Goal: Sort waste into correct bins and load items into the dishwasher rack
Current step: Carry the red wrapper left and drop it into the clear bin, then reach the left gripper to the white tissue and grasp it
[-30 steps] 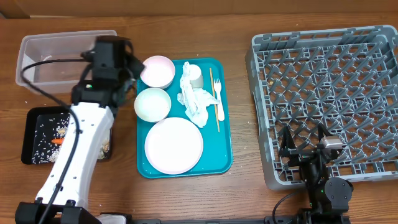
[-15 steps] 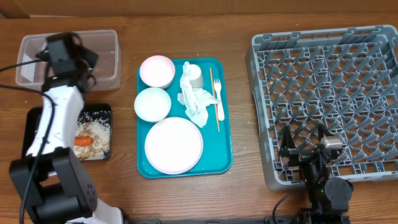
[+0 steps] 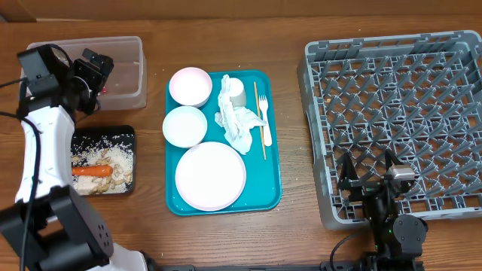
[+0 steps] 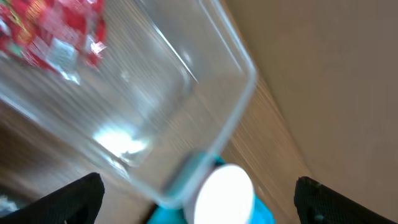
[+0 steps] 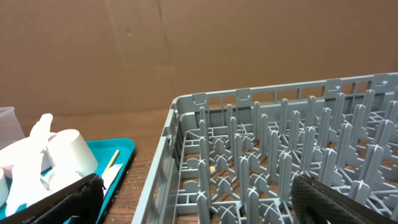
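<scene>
My left gripper (image 3: 94, 71) hangs open over the clear plastic bin (image 3: 128, 68) at the far left. In the left wrist view a red wrapper (image 4: 56, 31) lies inside the bin (image 4: 186, 81), and nothing sits between the fingertips (image 4: 74, 199). The teal tray (image 3: 273, 173) carries a pink bowl (image 3: 190, 85), a white bowl (image 3: 184, 125), a plate (image 3: 210, 175), a crumpled napkin (image 3: 235, 120), a cup (image 3: 236, 89) and a fork (image 3: 263, 113). On the right stands the grey dishwasher rack (image 3: 399, 113), with my right gripper (image 3: 369, 177) open and empty at its near left edge.
A black tray (image 3: 134, 162) with rice and a carrot (image 3: 92, 171) sits below the clear bin. A chopstick (image 3: 256, 105) lies beside the fork. The right wrist view looks across the rack (image 5: 280, 155) toward the cup (image 5: 71, 152).
My left arm has swung left from beside the teal tray to over the clear bin, and its gripper has opened. The black tray's food now shows. The right arm has not moved.
</scene>
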### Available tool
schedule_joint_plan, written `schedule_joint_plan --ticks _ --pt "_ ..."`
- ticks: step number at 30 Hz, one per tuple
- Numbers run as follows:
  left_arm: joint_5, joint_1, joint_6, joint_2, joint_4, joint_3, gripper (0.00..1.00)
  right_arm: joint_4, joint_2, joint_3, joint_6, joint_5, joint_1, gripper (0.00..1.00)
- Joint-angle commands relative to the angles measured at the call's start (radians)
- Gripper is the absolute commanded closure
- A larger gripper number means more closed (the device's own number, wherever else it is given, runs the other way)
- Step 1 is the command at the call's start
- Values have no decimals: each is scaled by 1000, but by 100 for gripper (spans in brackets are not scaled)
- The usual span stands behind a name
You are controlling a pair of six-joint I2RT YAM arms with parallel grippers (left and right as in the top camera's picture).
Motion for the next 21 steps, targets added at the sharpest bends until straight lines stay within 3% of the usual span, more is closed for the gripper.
schedule_joint_plan --ticks 1,5,7,15,17,21 --pt "120 -42 27 -151 -71 43 0 4 -7 -10 3 6 -2 0" --pt "304 -194 116 -241 -229 43 0 4 -7 -10 3 6 -2 0" --pt "298 -290 148 -234 -258 40 0 4 -7 -10 3 6 -2 0" --pt "-117 -674 150 -103 -297 39 0 4 -7 -10 3 6 -2 0" --pt "-285 -758 135 -45 -298 39 0 4 -7 -10 3 6 -2 0" --pt "-504 -818 72 37 -286 39 0 4 -7 -10 3 6 -2 0"
